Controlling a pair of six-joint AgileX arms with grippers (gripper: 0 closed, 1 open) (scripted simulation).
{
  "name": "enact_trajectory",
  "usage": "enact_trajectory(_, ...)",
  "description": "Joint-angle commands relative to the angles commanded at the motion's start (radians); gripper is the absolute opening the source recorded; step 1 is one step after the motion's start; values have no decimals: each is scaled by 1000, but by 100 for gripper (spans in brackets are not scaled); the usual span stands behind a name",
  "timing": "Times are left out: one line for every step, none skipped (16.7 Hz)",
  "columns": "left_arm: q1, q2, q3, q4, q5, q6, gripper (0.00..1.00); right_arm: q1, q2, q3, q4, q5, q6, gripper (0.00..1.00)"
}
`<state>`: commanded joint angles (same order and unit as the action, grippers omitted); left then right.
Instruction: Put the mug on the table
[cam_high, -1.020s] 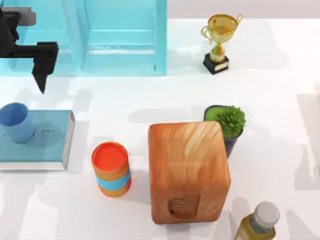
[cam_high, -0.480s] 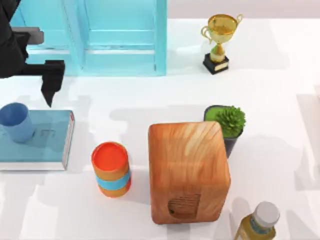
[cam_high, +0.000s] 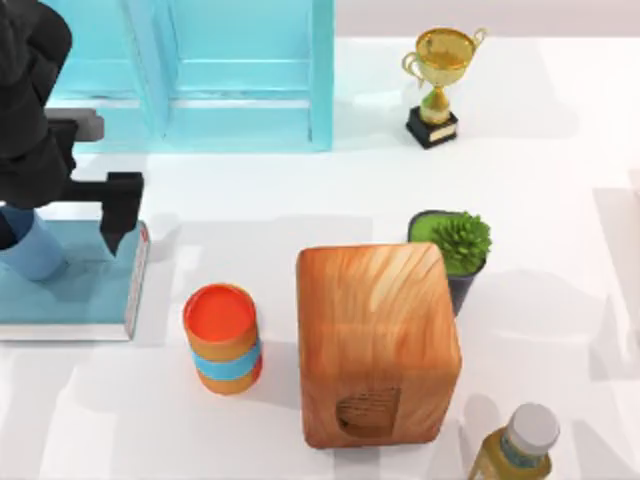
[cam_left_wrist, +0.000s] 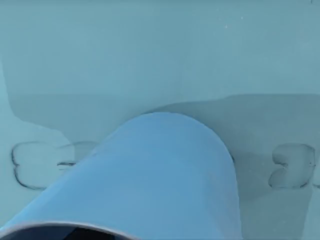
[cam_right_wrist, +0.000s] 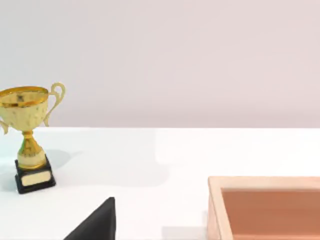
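Observation:
The mug (cam_high: 30, 252) is a small light-blue cup standing on the teal book (cam_high: 90, 290) at the table's (cam_high: 560, 180) left side. My left gripper (cam_high: 35, 215) hangs over it, open, with one black finger (cam_high: 120, 212) well to the mug's right, above the book's edge. My left arm hides the mug's rim. In the left wrist view the mug (cam_left_wrist: 160, 175) sits very close, with the book's cover (cam_left_wrist: 150, 50) behind it. A dark part of my right gripper (cam_right_wrist: 95, 222) pokes into the right wrist view.
An orange cylinder with a blue band (cam_high: 222, 338) stands right of the book. A big wooden box (cam_high: 375, 340) fills the middle front, with a potted plant (cam_high: 455, 250) behind it. A trophy (cam_high: 438, 85), a blue shelf (cam_high: 200, 70) and a bottle (cam_high: 520, 445) ring the area.
My left arm has travelled toward the table's front and slightly right, from beside the blue shelf to over the mug and book. The mug has not moved.

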<state>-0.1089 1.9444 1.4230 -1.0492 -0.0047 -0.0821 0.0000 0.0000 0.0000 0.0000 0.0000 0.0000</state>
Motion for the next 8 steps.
enact_trajectory(0, 0, 0, 0, 0, 0, 100, 0, 0, 0, 0, 0, 0, 100)
enact_trajectory(0, 0, 0, 0, 0, 0, 100, 0, 0, 0, 0, 0, 0, 100)
enact_trajectory(0, 0, 0, 0, 0, 0, 92, 0, 0, 0, 0, 0, 0, 100)
enact_trajectory(0, 0, 0, 0, 0, 0, 85, 0, 0, 0, 0, 0, 0, 100)
enact_trajectory(0, 0, 0, 0, 0, 0, 77, 0, 0, 0, 0, 0, 0, 100)
enact_trajectory(0, 0, 0, 0, 0, 0, 70, 0, 0, 0, 0, 0, 0, 100)
enact_trajectory(0, 0, 0, 0, 0, 0, 62, 0, 0, 0, 0, 0, 0, 100)
enact_trajectory(0, 0, 0, 0, 0, 0, 55, 0, 0, 0, 0, 0, 0, 100)
